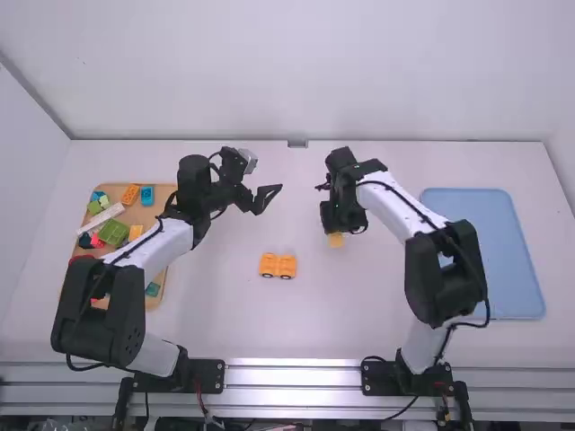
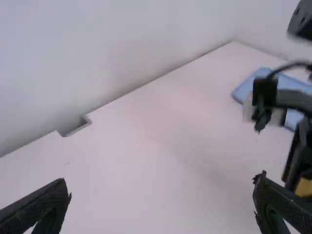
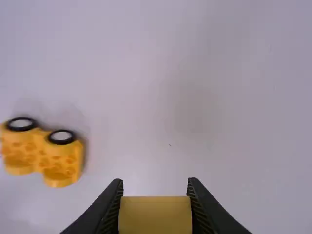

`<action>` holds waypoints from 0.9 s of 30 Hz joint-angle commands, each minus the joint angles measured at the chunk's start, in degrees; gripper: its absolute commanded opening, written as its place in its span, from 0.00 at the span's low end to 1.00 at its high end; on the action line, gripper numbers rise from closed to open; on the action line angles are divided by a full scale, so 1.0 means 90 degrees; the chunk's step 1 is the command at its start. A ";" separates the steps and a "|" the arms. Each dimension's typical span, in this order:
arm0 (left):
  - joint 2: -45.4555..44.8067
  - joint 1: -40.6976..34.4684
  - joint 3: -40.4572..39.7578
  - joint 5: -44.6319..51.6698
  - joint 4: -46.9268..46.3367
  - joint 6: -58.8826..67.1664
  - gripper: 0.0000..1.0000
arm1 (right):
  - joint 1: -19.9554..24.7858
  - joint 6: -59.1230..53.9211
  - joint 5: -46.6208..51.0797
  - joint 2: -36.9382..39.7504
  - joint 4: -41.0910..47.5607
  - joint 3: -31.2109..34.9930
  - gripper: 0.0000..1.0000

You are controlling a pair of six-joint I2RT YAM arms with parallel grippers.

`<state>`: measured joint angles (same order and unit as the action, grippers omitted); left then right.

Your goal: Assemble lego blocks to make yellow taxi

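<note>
The white surface point(image 1: 211, 328) runs back to a pale wall point(image 1: 296, 72). The jaws of the right arm point(image 1: 386, 193) are closed on a yellow block point(image 3: 155, 214), gripped by its two sides; it is held clear of the surface below. The jaws of the left arm point(image 1: 151, 250) stand wide apart with nothing between them, beyond the wheeled base point(image 1: 278, 266). That base, yellow-orange with dark-rimmed wheels point(image 3: 61, 136), sits on the surface between the two arms, apart from the held block and nearer the front edge. The likely step is adding the block to the base. It wants a level block, squared to the base's long side, brought in from above and pressed straight down only once the edges line up. A wheeled piece may well roll or skew under a push, so the empty jaws would serve best lightly bracing it, clear of the seating spot. With both sets of jaws working over so small a piece, they could knock together; one should settle before the other comes in. Farther out, the left arm's forearm lies over part of a wooden tray point(image 1: 137, 214) holding a green block point(image 1: 114, 232), a long white piece point(image 1: 106, 215) and a blue block point(image 1: 146, 196), so picking from there calls for backing that arm off first. A blue tray point(image 1: 490, 256) lies beyond the right arm, out of the way.
</note>
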<state>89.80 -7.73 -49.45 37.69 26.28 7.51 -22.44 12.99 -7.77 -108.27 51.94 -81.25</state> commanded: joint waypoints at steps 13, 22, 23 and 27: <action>-0.0019 0.0058 0.0027 -0.0321 -0.0401 0.0554 0.99 | 0.0034 0.2511 -0.0648 -0.1209 0.0107 0.0029 0.00; -0.0019 0.0036 0.0027 -0.0316 -0.0520 0.0527 0.99 | -0.0036 0.6028 -0.0053 -0.1209 0.0653 0.0034 0.00; -0.0019 0.0032 0.0027 -0.0316 -0.0544 0.0532 0.99 | -0.0066 0.6210 0.0005 -0.1209 0.0663 0.0034 0.00; -0.0019 0.0058 0.0027 -0.0316 -0.0617 0.0481 0.99 | -0.0228 0.6953 0.0265 -0.1209 0.0481 0.0034 0.00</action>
<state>89.80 -7.49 -49.45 34.59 20.73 11.60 -23.44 66.96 -7.99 -118.50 56.38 -81.25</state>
